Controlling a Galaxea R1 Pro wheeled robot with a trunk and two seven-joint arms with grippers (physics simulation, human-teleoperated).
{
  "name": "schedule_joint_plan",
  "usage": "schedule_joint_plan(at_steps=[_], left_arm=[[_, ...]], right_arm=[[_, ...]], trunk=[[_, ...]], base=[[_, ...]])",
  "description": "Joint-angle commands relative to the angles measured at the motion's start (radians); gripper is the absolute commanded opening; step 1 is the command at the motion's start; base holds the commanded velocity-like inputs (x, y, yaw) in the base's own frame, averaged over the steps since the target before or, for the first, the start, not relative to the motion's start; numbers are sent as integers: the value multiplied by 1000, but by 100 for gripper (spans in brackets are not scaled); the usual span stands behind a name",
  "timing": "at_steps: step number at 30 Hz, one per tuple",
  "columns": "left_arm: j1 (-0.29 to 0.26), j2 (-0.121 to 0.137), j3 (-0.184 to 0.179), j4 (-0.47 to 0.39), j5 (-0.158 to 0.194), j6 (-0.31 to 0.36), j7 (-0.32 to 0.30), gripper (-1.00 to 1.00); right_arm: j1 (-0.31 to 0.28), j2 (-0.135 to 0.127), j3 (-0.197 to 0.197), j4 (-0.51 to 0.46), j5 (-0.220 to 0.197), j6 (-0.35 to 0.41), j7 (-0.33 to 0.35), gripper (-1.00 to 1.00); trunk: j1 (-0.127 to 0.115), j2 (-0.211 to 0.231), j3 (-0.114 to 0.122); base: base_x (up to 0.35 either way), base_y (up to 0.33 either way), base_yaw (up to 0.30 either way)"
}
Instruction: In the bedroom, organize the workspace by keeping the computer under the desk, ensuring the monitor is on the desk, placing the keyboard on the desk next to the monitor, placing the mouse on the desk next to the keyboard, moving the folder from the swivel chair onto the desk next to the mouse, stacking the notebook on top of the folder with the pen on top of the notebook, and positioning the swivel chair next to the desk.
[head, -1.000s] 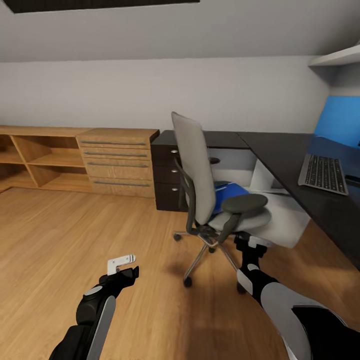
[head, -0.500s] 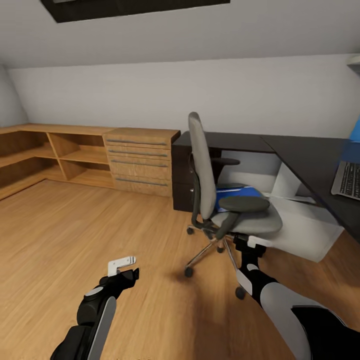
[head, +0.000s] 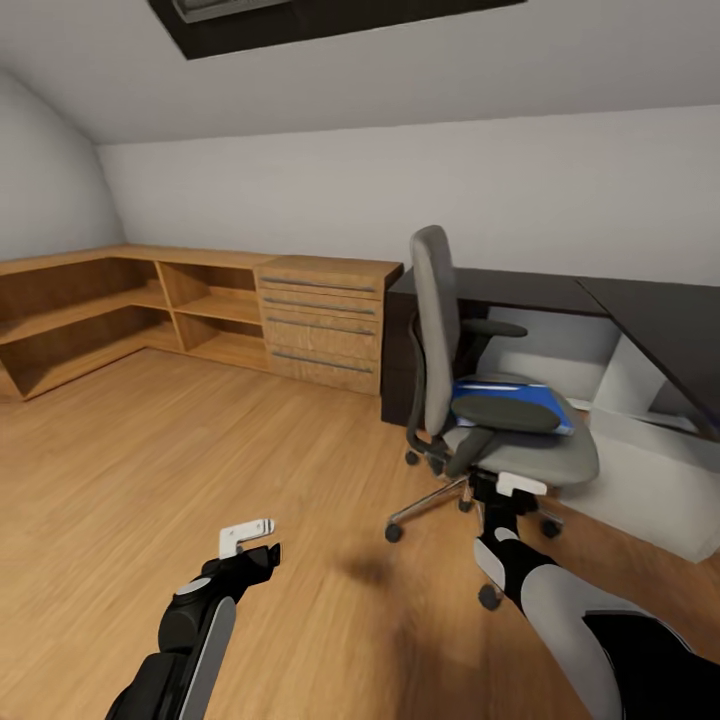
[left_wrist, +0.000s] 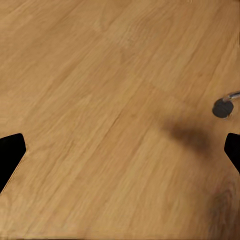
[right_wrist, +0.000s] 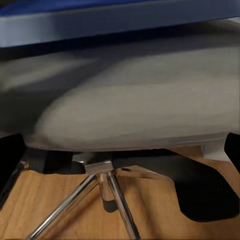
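Camera: swung left; keyboard gone from frame, swivel chair (head: 470, 400) at 2 o'clock.
Grippers: left gripper (head: 247, 540) and right gripper (head: 505, 495), fingers apart, empty.
Risk: right gripper nudging the seat could roll it, sliding the folder (head: 520, 398) off.

1. Light wood dresser (head: 325, 325) with long bar handles, which we see against the far wall.
2. Low open wood shelf unit (head: 110, 305), left of the dresser, turning the corner.
3. Dark skylight (head: 300, 15) overhead.

Folder (head: 512, 400) on swivel chair (head: 470, 400), desk (head: 600, 300) behind
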Motion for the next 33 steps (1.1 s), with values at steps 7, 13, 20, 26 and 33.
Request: schedule_joint_plan(at_steps=[7, 13, 20, 26, 33], left_arm=[[-1, 0, -1, -1, 11, 3, 9, 100], [-1, 0, -1, -1, 10, 3, 9, 100], [-1, 0, 0, -1, 12, 3, 9, 100], [-1, 1, 2, -2, 12, 3, 9, 100], [-1, 1, 2, -2, 12, 3, 9, 100]], right_arm=[[-1, 0, 16, -1, 0, -2, 9, 100], [-1, -1, 16, -1, 0, -2, 8, 100], [-1, -5, 14, -1, -3, -2, 7, 100], [-1, -8, 13, -2, -5, -2, 7, 100], [-1, -9, 12, -2, -6, -2, 7, 100]], trunk=[[0, 0, -1], [0, 0, -1], [0, 0, 4], [0, 0, 9], [0, 0, 16]], base=[[0, 0, 244], [0, 0, 24], [0, 0, -144], [0, 0, -237], [0, 0, -243]])
